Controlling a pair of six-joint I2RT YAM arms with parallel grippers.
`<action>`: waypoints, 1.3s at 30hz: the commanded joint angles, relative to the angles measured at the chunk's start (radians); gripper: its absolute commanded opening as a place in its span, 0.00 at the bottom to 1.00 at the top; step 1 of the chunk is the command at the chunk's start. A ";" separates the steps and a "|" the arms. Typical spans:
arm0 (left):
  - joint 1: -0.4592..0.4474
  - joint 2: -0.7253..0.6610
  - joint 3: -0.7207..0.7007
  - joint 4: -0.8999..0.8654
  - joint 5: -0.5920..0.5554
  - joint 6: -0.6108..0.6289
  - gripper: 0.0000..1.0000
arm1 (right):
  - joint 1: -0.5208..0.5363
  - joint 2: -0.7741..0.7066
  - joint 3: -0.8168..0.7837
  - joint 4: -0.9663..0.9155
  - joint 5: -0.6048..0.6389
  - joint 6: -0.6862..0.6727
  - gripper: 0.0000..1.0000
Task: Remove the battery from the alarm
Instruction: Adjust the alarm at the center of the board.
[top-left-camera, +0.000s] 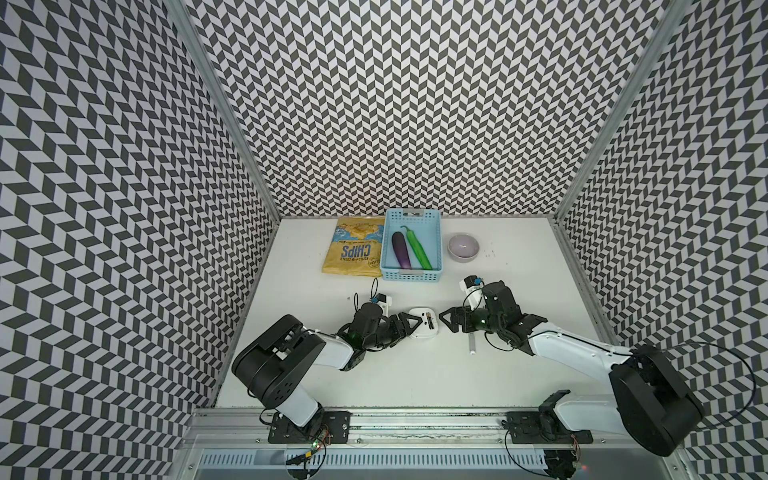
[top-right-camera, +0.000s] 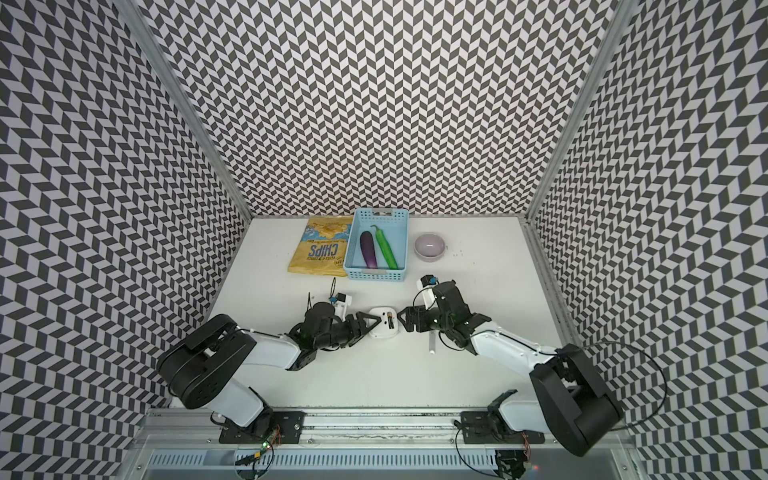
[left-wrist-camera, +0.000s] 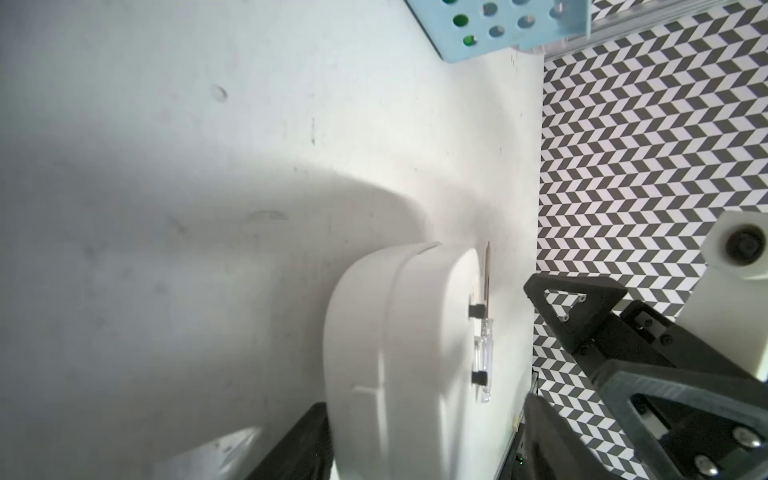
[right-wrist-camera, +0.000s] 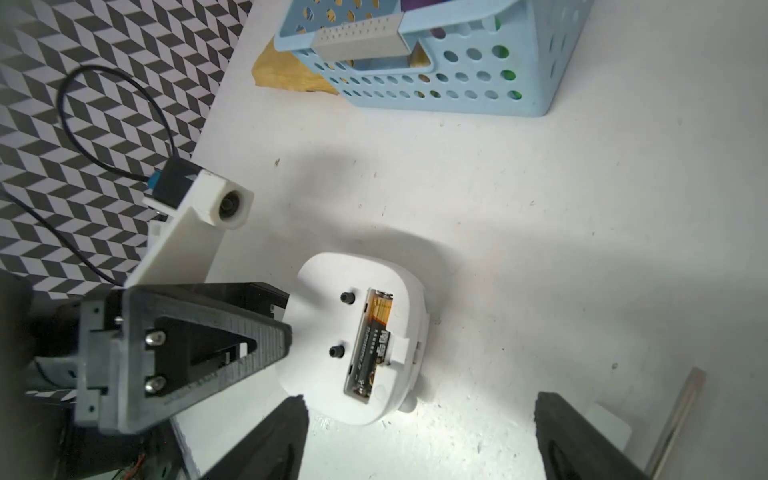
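**Near field.** Both arms reach inward over the white desk (top-left-camera: 415, 374). The left end effector (top-left-camera: 415, 324) sits at the alarm's edge with its jaws apart. The left wrist view shows them straddling the casing with a clear gap on the back side, so nothing is clamped. The right end effector (top-left-camera: 444, 322) hovers just beside the opposite edge, jaws wide apart and empty.

**Task items.** The alarm (right-wrist-camera: 320, 332) lies between the two end effectors, plain back upward and two small black knobs showing. The battery compartment is uncovered. The battery (right-wrist-camera: 370, 345) sits in the slot, gold-coloured end toward the basket. A small white tab stands against its middle.

**Handling assessment.** The battery is judged light, rigid and smooth, so likely to slip from a shallow pinch. Only its upper curve is exposed. The best hold appears to be across the black midsection, or the gold-coloured end levered up first. The alarm is light hollow plastic and would probably slide unless braced at its rim.

**Beyond.** A clear-handled screwdriver (left-wrist-camera: 611, 345) lies on the desk near the right arm. Farther back stand a blue perforated basket (top-left-camera: 411, 276) holding a toy aubergine (top-left-camera: 401, 249) and a green chilli (top-left-camera: 417, 249), a yellow chips bag (top-left-camera: 355, 249), and a pale grey bowl (top-left-camera: 463, 257).
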 joint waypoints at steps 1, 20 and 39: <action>0.034 -0.075 -0.010 -0.113 -0.028 0.063 0.72 | 0.000 -0.007 0.052 0.001 -0.001 -0.106 0.90; -0.047 -0.119 -0.052 -0.121 0.284 0.043 0.39 | 0.062 0.516 0.452 0.015 -0.198 -0.251 0.54; 0.096 0.000 -0.007 -0.029 0.235 0.114 0.34 | 0.067 0.349 0.262 -0.028 -0.286 -0.255 0.50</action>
